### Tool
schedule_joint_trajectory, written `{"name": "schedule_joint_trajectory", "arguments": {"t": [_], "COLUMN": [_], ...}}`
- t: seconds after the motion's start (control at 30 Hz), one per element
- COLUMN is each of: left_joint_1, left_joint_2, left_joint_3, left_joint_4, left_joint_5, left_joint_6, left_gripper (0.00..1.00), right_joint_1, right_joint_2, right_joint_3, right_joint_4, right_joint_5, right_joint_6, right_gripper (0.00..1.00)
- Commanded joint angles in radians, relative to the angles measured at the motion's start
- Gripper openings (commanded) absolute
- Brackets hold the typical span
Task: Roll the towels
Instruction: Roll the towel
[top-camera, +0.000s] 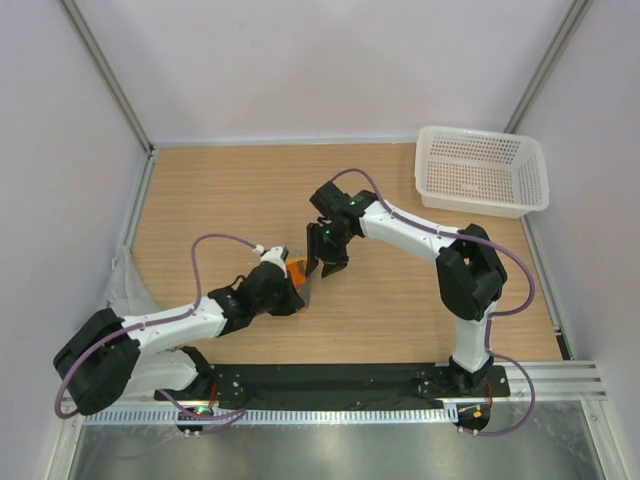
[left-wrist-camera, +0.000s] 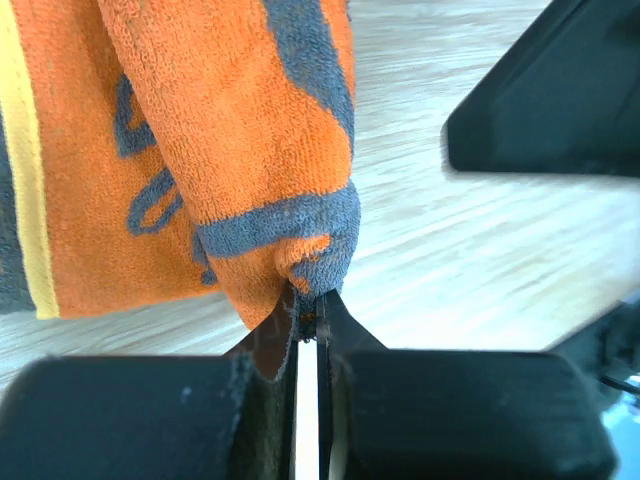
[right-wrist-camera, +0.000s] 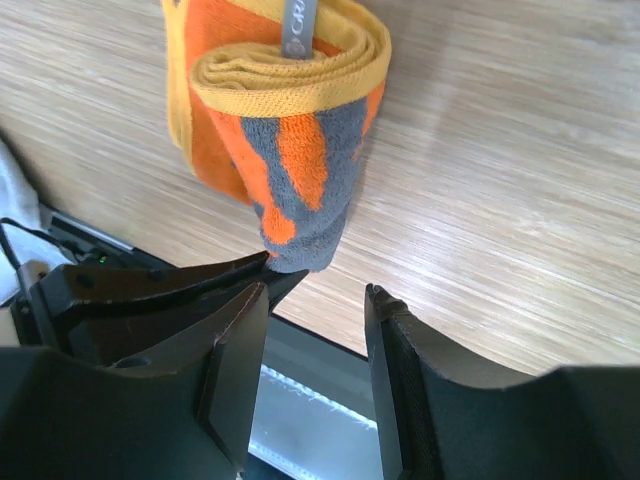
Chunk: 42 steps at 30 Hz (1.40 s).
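Observation:
The orange towel (top-camera: 297, 267) with grey pattern and yellowish edge is wound into a loose roll at the table's middle. In the left wrist view it (left-wrist-camera: 230, 130) hangs ahead of my left gripper (left-wrist-camera: 308, 305), which is shut on the roll's lower tip. My left gripper (top-camera: 299, 288) reaches in from the left. My right gripper (top-camera: 325, 262) is open just right of the roll; in the right wrist view the roll (right-wrist-camera: 290, 130) lies just beyond its tips (right-wrist-camera: 318, 295), not between them. The light-grey towel (top-camera: 128, 290) lies crumpled at the table's left edge.
A white perforated basket (top-camera: 480, 170) stands at the far right corner. My left gripper's black finger (right-wrist-camera: 190, 285) lies close beside my right gripper's left finger. The black base rail (top-camera: 350, 380) runs along the near edge.

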<state>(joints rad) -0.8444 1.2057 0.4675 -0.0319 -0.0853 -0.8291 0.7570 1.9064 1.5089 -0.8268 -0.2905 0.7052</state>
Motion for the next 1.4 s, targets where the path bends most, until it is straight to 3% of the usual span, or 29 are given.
{"name": "schedule_joint_trajectory", "arguments": {"t": [0.0, 0.3, 0.73, 1.1, 1.37], "left_joint_1": [0.050, 0.215, 0.393, 0.435, 0.516], "left_joint_2": [-0.078, -0.135, -0.098, -0.288, -0.411], "left_joint_3": [-0.055, -0.177, -0.349, -0.403, -0.425], "left_joint_4": [0.141, 0.417, 0.691, 0.417, 0.231], "left_joint_5": [0.163, 0.424, 0.562, 0.470, 0.490], "left_joint_6": [-0.011, -0.155, -0.307, -0.320, -0.324], "left_gripper": [0.00, 0.00, 0.00, 0.00, 0.00], "right_joint_1": [-0.013, -0.013, -0.013, -0.012, -0.010], "right_joint_2": [-0.059, -0.168, -0.129, -0.026, 0.023], "right_joint_3": [0.051, -0.114, -0.311, -0.337, -0.357], "right_joint_4": [-0.045, 0.190, 0.553, 0.652, 0.730], "right_joint_5": [0.010, -0.094, -0.242, -0.254, -0.263], "right_joint_6": [-0.033, -0.018, 0.031, 0.043, 0.051], "right_gripper": [0.50, 0.53, 0.56, 0.60, 0.61]}}
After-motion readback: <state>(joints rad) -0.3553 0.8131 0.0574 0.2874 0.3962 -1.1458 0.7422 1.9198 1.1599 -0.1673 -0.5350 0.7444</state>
